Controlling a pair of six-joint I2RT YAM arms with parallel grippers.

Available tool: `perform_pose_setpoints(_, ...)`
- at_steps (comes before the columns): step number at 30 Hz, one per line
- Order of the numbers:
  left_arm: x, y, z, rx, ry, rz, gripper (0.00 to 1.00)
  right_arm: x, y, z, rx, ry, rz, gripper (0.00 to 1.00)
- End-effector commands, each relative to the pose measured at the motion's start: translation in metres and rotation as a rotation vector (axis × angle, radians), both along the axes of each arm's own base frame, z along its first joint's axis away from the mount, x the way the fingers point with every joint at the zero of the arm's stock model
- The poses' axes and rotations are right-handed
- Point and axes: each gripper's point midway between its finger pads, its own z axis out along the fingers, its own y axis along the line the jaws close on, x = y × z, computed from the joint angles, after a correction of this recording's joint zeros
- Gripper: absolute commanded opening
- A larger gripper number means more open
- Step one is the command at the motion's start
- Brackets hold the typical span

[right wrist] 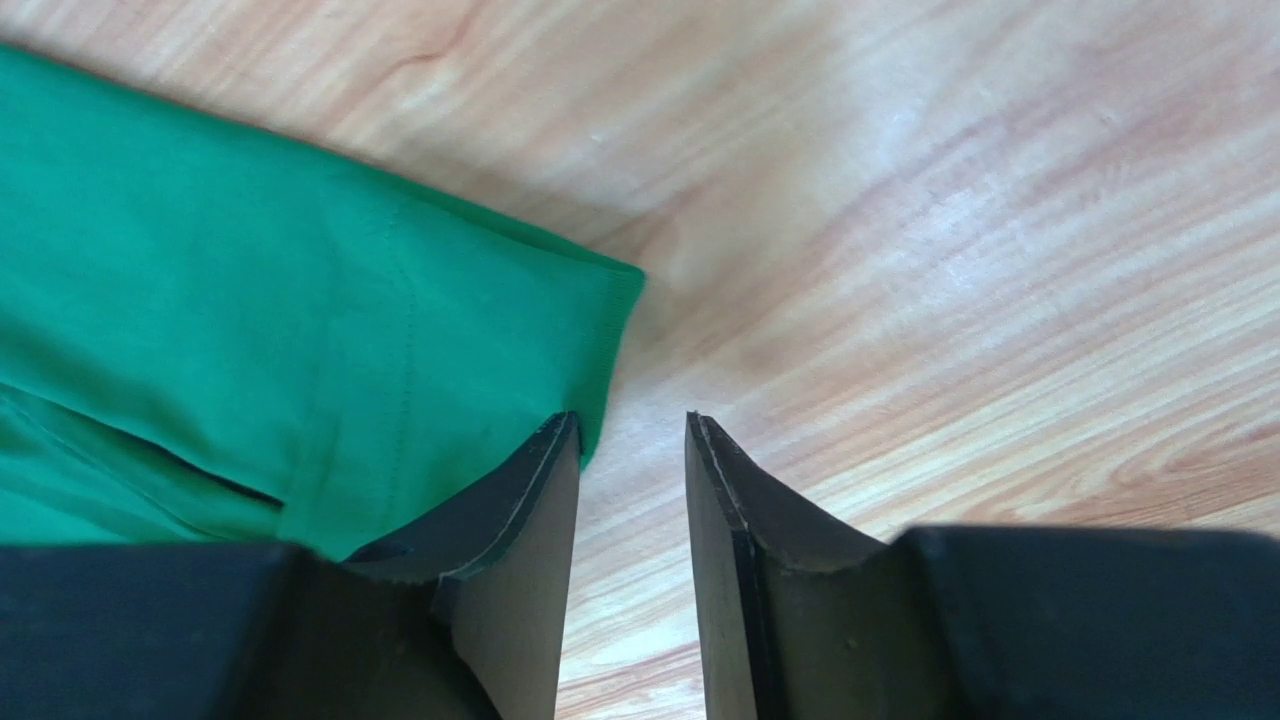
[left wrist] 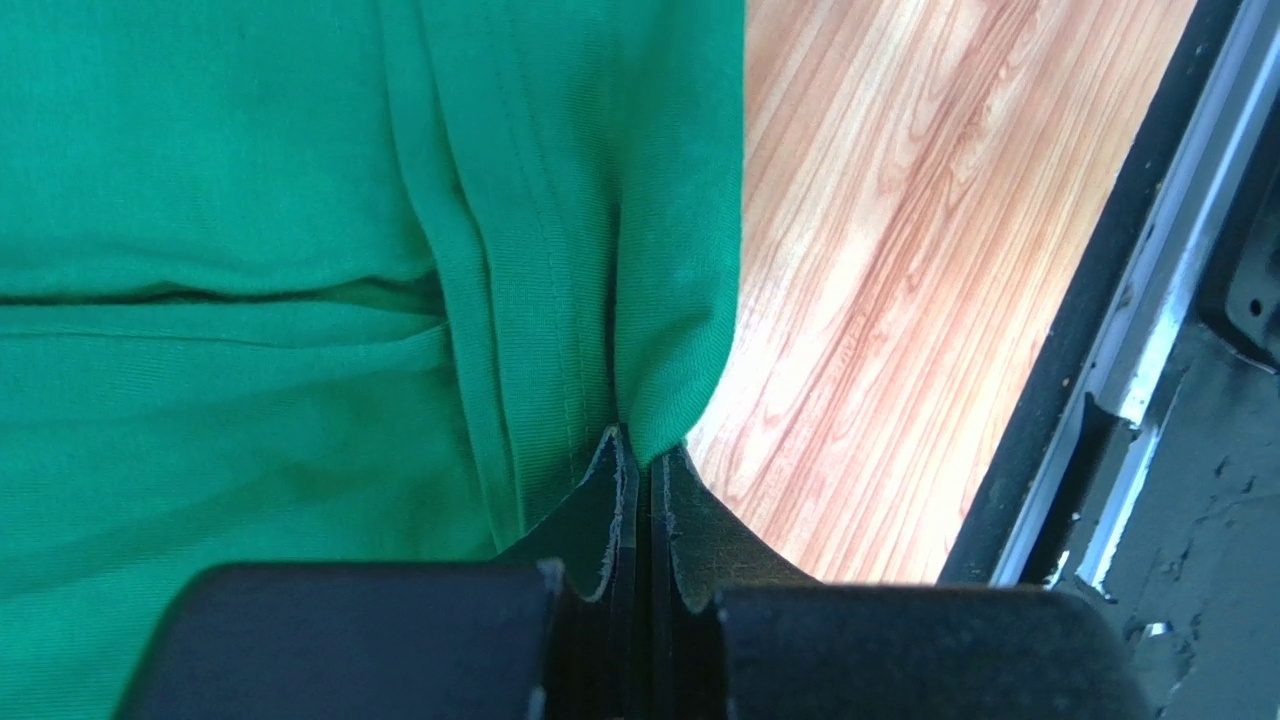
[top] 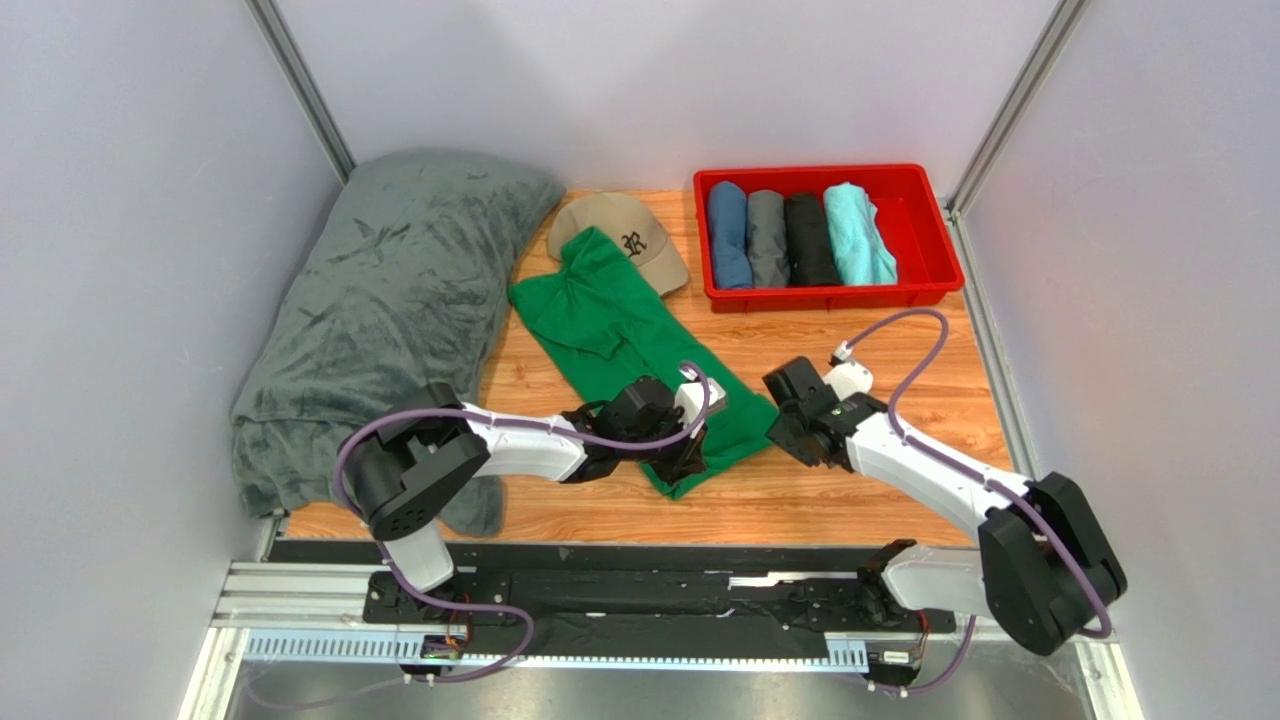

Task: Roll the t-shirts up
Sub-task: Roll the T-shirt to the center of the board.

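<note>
The bright kelly-green cotton t-shirt [top: 624, 338] lies flat on the wooden table [top: 902, 353], folded into a long narrow strip. In the overhead view its long axis runs from 11 o'clock by the cap down to 5 o'clock, the near end lying between the two arms. The knit is soft and thin, with a stitched hem and overlapping layers along the edge.

The left gripper [left wrist: 643, 450] is pinched tight on that near hem, cloth bunching into its closed jaws. The right gripper [right wrist: 631, 435] stands with jaws apart over bare wood. The shirt's corner sits at 10 o'clock from the gap, under the left finger's tip, and nothing is caught. My read: the right has to shift toward 9 o'clock to take that corner before the roll can run up the strip toward 11.

Beyond, at 1 o'clock, a red plastic tray [top: 827, 176] holds four rolled shirts [top: 792, 237] side by side. A tan baseball cap [top: 639, 233] touches the strip's far end, and a dark-grey plush blanket [top: 391, 285] is heaped at 9.
</note>
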Motion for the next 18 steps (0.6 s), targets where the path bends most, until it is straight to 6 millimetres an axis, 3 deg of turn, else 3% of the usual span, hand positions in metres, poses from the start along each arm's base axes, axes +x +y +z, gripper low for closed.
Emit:
perform_pose_setpoints(1, 0.001, -0.003, -0.001, -0.035, 0.035, 0.04, 0.0, 0.015, 0.002, 0.015, 0.089, -0.155, -0.059, 0.37)
perform_pose_setpoints(6, 0.003, -0.004, -0.002, -0.042, 0.042, 0.057, 0.0, 0.024, 0.007, 0.015, 0.124, -0.204, -0.061, 0.39)
perform_pose_setpoints(18, -0.002, -0.002, -0.002, -0.047, 0.052, 0.049, 0.0, 0.03, 0.012, -0.009, 0.125, -0.194, -0.059, 0.38)
